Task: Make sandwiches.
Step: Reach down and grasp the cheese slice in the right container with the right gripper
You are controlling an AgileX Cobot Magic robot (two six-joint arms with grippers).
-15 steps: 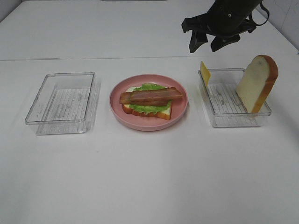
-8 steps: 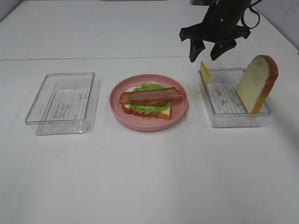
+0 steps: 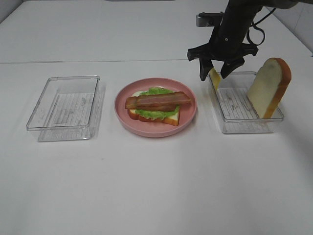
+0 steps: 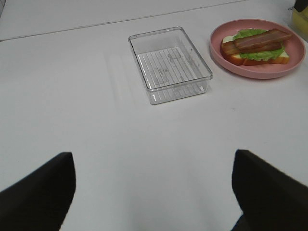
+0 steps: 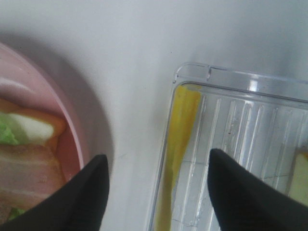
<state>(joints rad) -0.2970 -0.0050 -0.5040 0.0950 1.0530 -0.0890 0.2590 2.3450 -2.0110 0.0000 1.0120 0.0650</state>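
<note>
Over the cheese slice (image 5: 180,130), right arm (image 3: 234,29) pointing down — jaws apart

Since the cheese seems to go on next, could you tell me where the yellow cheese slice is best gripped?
Take the cheese slice by its upper edge, from straight above: it stands on edge against the wall of the clear tray nearest the pink plate, leaving only that thin edge free. The right gripper hangs open astride it.

Clear glossy plastic trays (image 3: 63,134), matt pink plate (image 3: 189,110).
</note>
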